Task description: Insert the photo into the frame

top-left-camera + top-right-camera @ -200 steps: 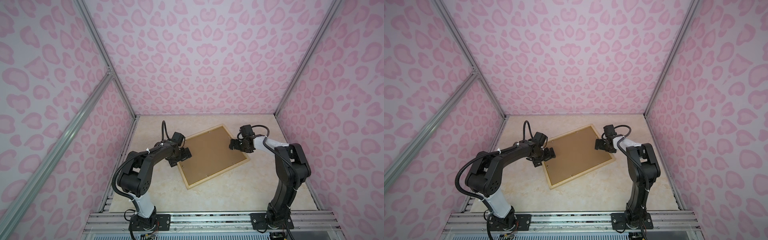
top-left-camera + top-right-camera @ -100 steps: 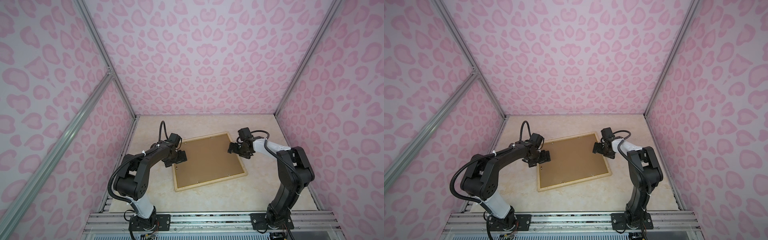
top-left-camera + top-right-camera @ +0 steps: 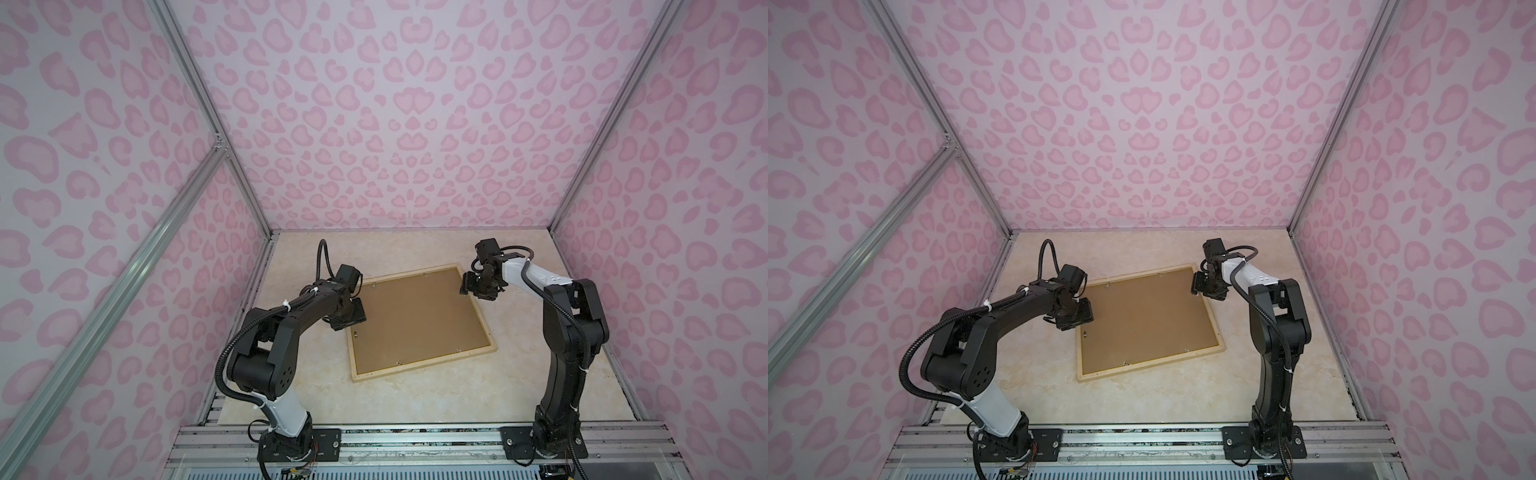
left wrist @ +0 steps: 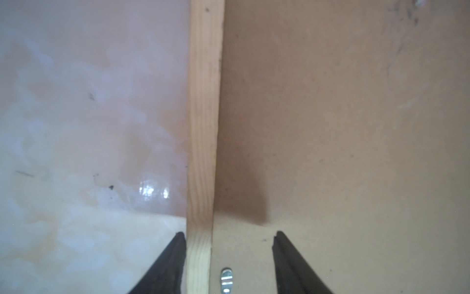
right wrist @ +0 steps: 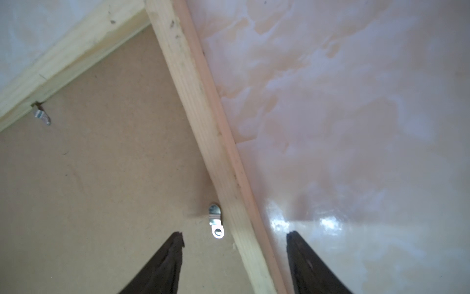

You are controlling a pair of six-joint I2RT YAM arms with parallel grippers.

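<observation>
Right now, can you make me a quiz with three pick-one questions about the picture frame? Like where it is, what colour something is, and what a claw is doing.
1. Where is the frame?
A leaning on the wall
B lying flat on the table
C lifted in the air

2. What colour is the backing board inside it?
A blue
B white
C brown

3. How do the jaws of the right gripper stand?
A apart, astride a frame strip
B shut tight together
C clamped on a cup

Answers:
1 B: both top views show it lying on the table.
2 C: the board is plain brown in every view.
3 A: the right wrist view shows one finger on each side of the wood strip, with gaps.
</observation>
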